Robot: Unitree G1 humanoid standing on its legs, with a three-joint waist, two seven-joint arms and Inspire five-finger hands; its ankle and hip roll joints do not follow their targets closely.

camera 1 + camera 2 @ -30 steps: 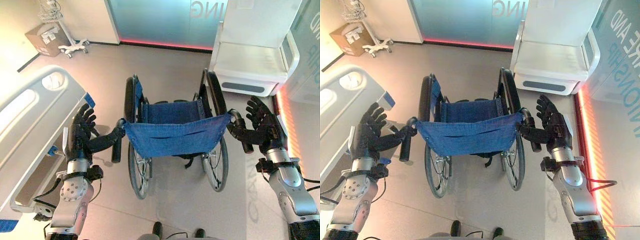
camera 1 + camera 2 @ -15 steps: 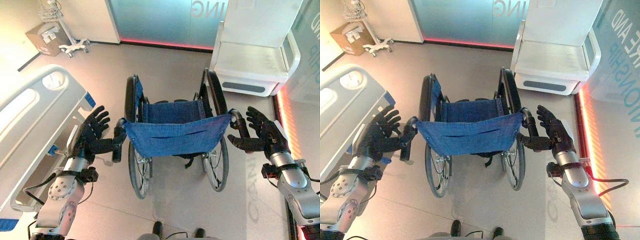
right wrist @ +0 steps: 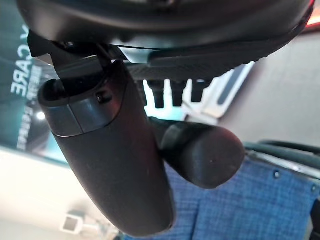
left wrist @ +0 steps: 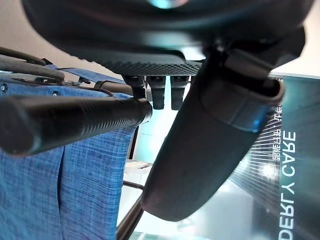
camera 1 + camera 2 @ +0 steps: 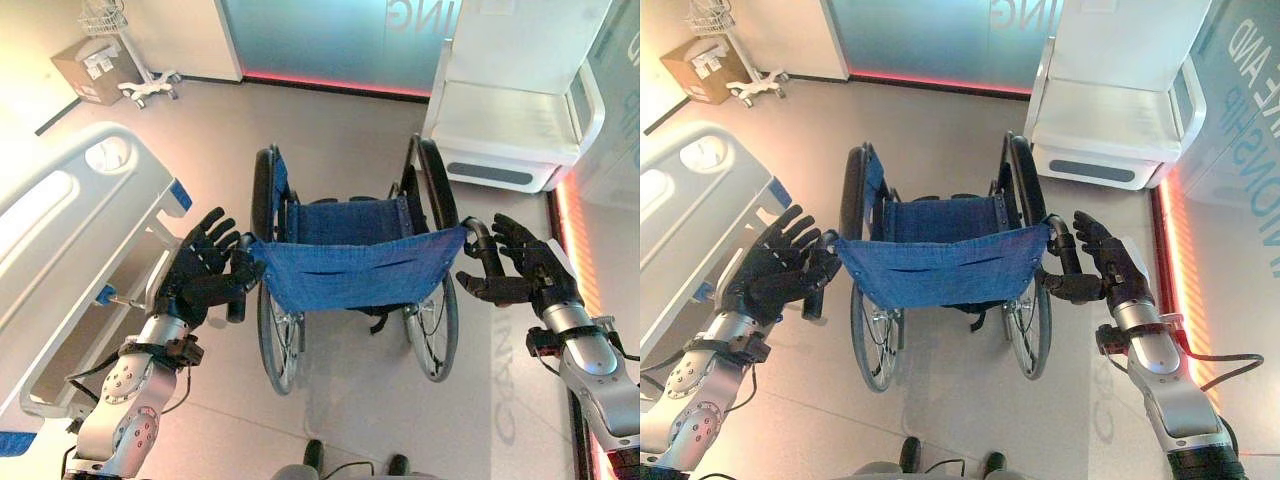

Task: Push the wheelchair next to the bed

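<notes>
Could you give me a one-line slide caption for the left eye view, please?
Both open hands, left and right, reach the push handles of a blue-seated wheelchair standing beside the bed.

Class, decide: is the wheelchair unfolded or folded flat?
Unfolded: the wheelchair has its blue seat spread between wheels standing well apart.

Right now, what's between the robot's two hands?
The wheelchair's blue back spans between the left hand and the right hand, seen in both eye views.
</notes>
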